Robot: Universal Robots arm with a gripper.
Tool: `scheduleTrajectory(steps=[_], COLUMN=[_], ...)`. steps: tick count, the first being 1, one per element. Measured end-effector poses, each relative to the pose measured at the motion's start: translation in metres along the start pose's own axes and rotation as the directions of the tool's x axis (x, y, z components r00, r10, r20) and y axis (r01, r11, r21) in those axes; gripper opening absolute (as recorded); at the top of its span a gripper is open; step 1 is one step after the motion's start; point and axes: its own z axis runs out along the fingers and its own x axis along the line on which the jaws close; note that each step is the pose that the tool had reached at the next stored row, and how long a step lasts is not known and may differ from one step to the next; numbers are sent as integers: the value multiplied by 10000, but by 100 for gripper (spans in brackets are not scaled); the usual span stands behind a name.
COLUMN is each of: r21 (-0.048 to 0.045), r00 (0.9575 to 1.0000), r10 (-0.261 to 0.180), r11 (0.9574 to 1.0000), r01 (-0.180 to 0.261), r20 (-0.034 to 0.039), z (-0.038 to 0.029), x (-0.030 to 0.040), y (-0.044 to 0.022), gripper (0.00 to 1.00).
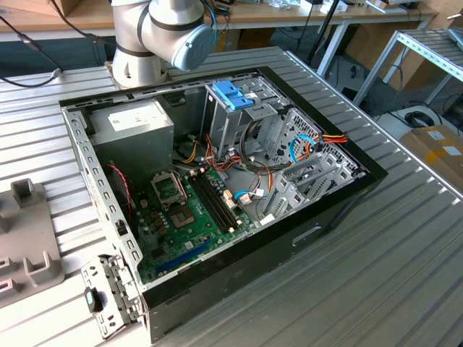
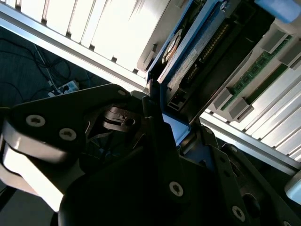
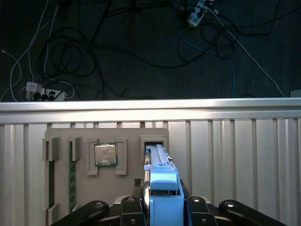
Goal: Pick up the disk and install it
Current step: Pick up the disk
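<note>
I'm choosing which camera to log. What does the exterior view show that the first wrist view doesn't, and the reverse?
Exterior view, not first wrist view: the open computer case with its motherboard and power supply. First wrist view, not exterior view: the end effector closed on the disk, which stands in a tray slot beside a chip, and floor cables. Both: the slatted table and the grey tray.

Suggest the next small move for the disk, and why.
Probably a short straight lift out of the slot. In the first wrist view the disk stands on edge with its far end in the grey holder, and the jaws of the gripper look snug against its blue frame. Tilting or pulling sideways could bind it.
</note>
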Motion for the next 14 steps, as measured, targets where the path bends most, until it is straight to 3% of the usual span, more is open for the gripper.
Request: scheduleTrajectory(steps=[14], r21=[0], r00=[10000], r10=[0], r11=[10000], r01=[0], r20=[0], z=[-88], x=[-2], y=[3], gripper=[37])
